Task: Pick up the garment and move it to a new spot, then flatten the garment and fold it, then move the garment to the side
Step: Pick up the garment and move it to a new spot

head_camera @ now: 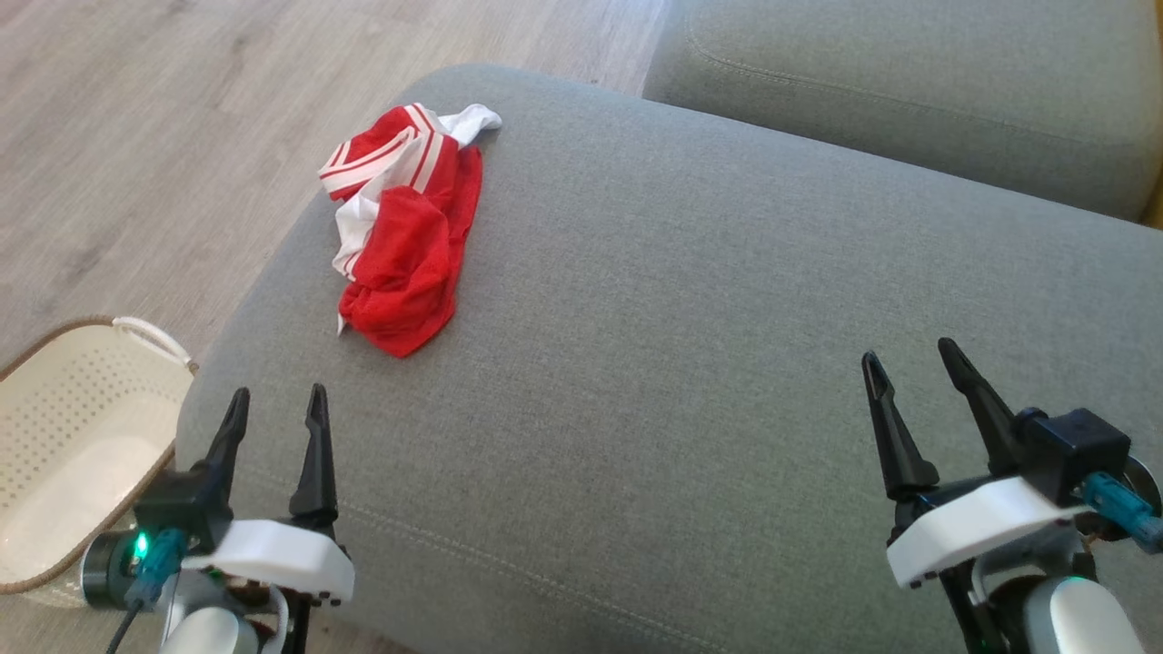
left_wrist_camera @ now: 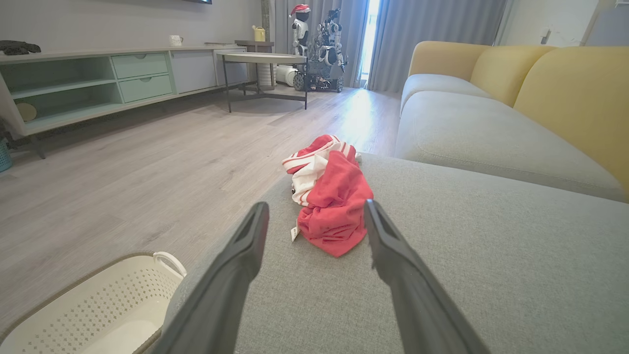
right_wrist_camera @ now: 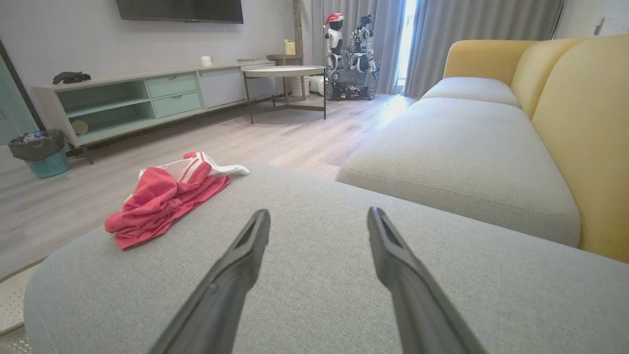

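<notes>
A crumpled red garment (head_camera: pixel 404 232) with white stripes and trim lies on the grey sofa cushion (head_camera: pixel 681 363), near its far left edge. My left gripper (head_camera: pixel 277 400) hovers open over the cushion's near left corner, well short of the garment (left_wrist_camera: pixel 331 201), which lies straight ahead of its fingers. Over the near right part of the cushion, my right gripper (head_camera: pixel 911 352) is open and empty; the garment (right_wrist_camera: pixel 164 196) lies far off to its left. Nothing is between either pair of fingers.
A cream perforated basket (head_camera: pixel 73 454) stands on the wood floor left of the cushion. Another grey seat (head_camera: pixel 909 82) with yellow backrests (right_wrist_camera: pixel 580 118) lies beyond. A TV cabinet (right_wrist_camera: pixel 147 101), a round table (right_wrist_camera: pixel 285 73) and parked robots (right_wrist_camera: pixel 349 54) stand across the room.
</notes>
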